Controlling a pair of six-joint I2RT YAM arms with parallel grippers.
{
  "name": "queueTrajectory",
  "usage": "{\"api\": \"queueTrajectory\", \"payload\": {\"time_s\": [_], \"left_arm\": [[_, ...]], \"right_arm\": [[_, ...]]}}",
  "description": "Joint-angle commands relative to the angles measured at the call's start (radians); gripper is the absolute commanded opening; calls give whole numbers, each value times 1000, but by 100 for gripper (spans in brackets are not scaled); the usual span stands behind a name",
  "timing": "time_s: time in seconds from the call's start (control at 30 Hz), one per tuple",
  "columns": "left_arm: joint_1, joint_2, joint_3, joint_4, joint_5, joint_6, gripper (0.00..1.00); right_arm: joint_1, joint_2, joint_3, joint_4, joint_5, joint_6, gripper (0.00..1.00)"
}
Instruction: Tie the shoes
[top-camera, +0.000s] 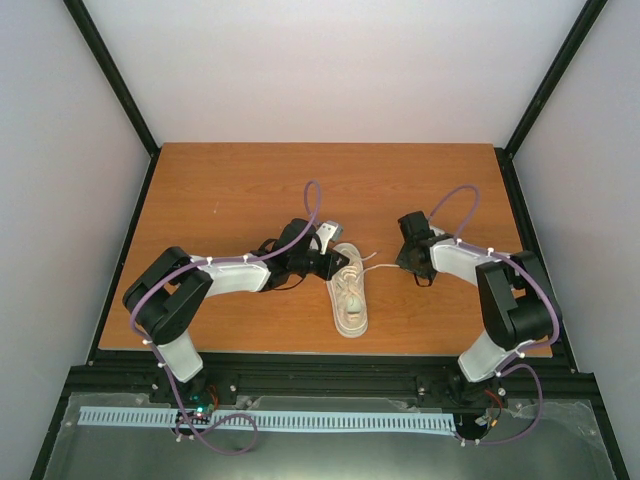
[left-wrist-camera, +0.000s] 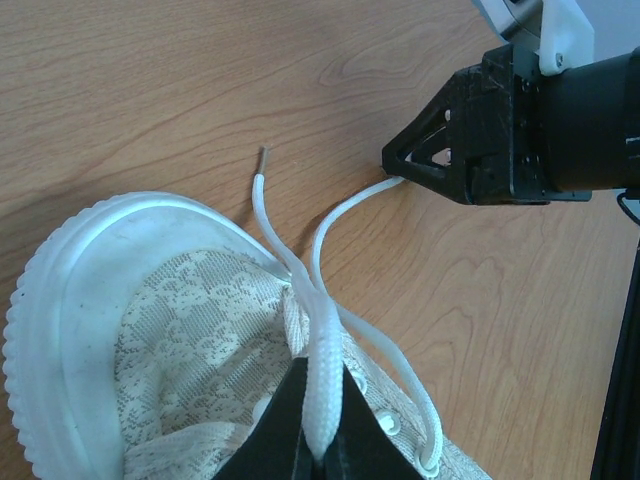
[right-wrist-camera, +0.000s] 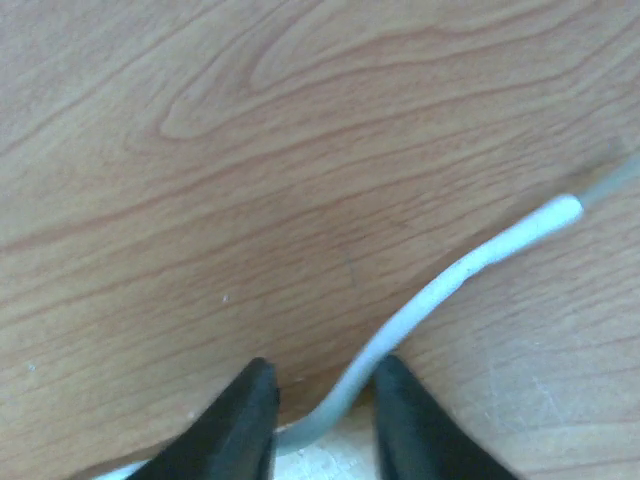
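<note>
The shoe (top-camera: 350, 295), a cream lace-patterned sneaker (left-wrist-camera: 170, 330), lies on the wooden table between the two arms. My left gripper (left-wrist-camera: 322, 368) hovers over the shoe's lacing and is shut on a thick white lace (left-wrist-camera: 325, 330). A second lace strand (left-wrist-camera: 345, 210) runs off across the table to my right gripper (left-wrist-camera: 408, 165). In the right wrist view that strand (right-wrist-camera: 450, 285) passes between the fingers of my right gripper (right-wrist-camera: 325, 378). They stand apart, the lace against the right finger (right-wrist-camera: 400, 400) and a gap to the left one.
A loose lace end with a clear tip (left-wrist-camera: 263, 158) lies on the table (top-camera: 230, 200) beyond the toe. Black frame rails (top-camera: 330, 375) run along the table's near edge. Grey walls enclose the table on three sides.
</note>
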Motion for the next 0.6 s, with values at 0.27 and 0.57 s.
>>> {"api": "queueTrajectory", "payload": {"time_s": [0.27, 0.57], "left_arm": [[-9, -12, 14, 24, 85, 45, 2], [-9, 5, 36, 24, 161, 66, 8]], "right_arm": [[-4, -160, -70, 31, 37, 2, 3], [-3, -457, 1, 103, -204, -167, 3]]}}
